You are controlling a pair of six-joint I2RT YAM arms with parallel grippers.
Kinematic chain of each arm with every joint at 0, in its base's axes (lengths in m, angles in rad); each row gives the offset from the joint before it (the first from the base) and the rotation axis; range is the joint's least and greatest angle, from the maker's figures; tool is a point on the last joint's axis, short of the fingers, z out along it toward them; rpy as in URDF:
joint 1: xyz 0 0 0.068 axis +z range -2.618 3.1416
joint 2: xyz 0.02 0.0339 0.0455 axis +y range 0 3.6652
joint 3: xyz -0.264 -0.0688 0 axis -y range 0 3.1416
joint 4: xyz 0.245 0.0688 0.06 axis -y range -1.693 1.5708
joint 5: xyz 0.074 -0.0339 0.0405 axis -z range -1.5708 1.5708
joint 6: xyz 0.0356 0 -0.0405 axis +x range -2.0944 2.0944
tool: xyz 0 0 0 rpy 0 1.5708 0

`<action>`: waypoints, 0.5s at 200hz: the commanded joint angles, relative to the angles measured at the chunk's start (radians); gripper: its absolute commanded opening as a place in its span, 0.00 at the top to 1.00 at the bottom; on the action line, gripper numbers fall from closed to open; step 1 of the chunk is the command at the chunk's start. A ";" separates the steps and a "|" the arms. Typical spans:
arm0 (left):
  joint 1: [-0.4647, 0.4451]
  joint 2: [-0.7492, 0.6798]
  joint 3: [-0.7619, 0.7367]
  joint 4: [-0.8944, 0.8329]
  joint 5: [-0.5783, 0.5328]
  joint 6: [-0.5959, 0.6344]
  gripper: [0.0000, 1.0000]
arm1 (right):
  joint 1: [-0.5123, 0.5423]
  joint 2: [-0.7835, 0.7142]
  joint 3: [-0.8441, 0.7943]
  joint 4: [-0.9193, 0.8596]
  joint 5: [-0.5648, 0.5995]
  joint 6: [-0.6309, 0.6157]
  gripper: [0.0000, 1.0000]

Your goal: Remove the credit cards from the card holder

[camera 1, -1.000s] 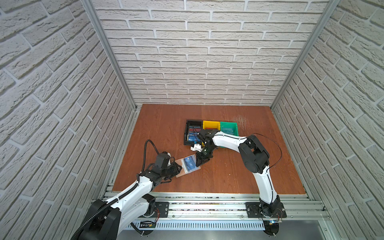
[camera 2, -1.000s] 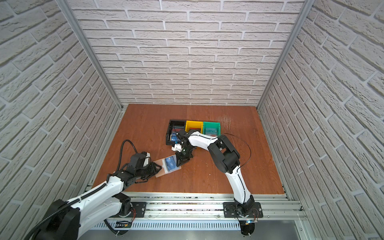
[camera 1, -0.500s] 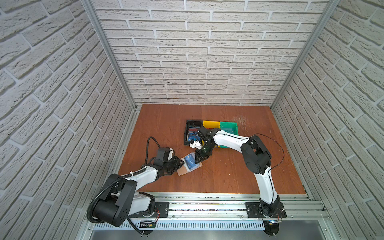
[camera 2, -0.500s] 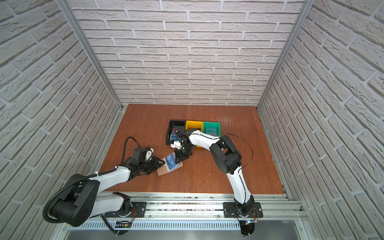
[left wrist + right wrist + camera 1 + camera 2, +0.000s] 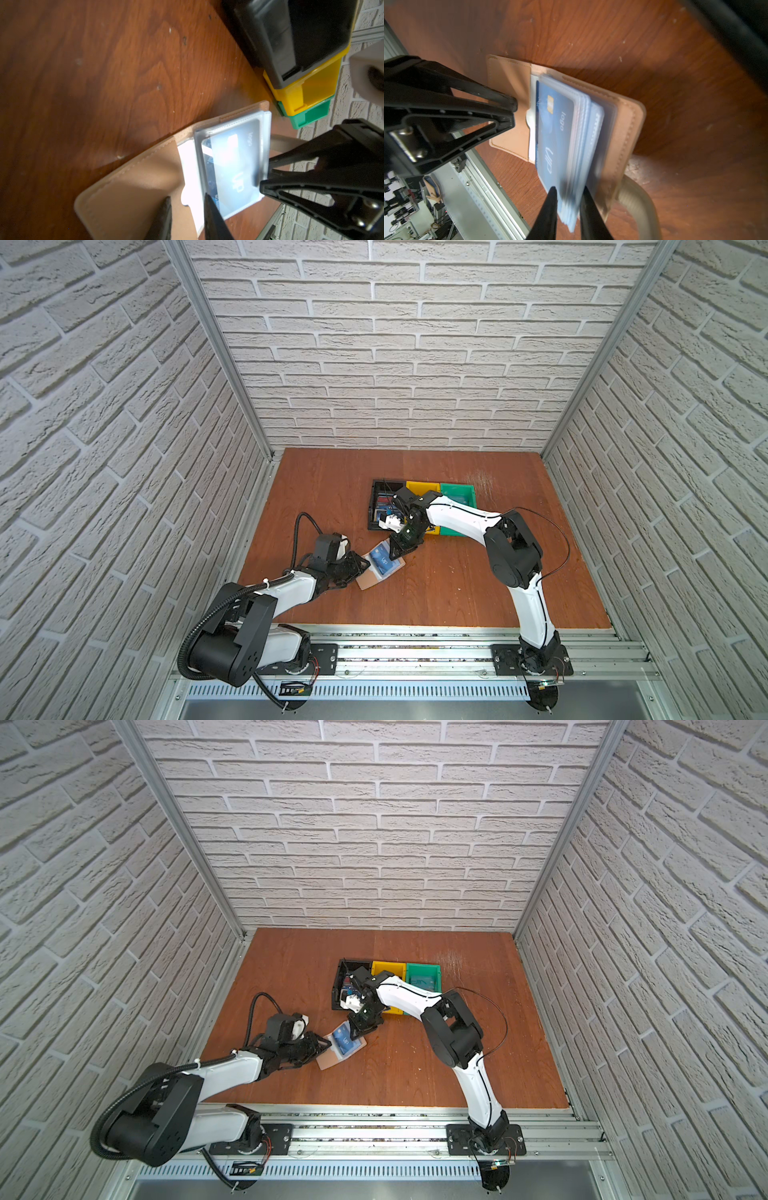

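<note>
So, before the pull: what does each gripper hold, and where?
The right gripper pinches the pale clear plastic sleeves, blue VIP card uppermost, at their free edge. The left gripper straddles the open cover of the tan leather-like card holder; grip unclear.

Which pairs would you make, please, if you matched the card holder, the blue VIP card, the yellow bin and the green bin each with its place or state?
Things:
1. card holder
2. blue VIP card
3. yellow bin
4. green bin

Places or states:
A. middle of the row of three bins
B. lying open on the table
C. tucked in a clear sleeve
D. right end of the bin row in both top views

Pairs: 1-B, 2-C, 3-A, 4-D
</note>
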 commanded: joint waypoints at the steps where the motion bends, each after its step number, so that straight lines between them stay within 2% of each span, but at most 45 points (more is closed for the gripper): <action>1: 0.003 -0.011 0.002 -0.029 -0.014 0.018 0.71 | 0.001 -0.076 -0.008 -0.020 0.048 -0.026 0.76; 39: 0.001 -0.026 0.016 -0.058 -0.021 0.028 0.71 | 0.000 -0.137 -0.036 0.042 0.002 -0.022 0.76; 100: 0.001 -0.018 0.018 -0.054 -0.024 0.030 0.71 | 0.000 -0.043 -0.013 0.073 -0.010 -0.014 0.89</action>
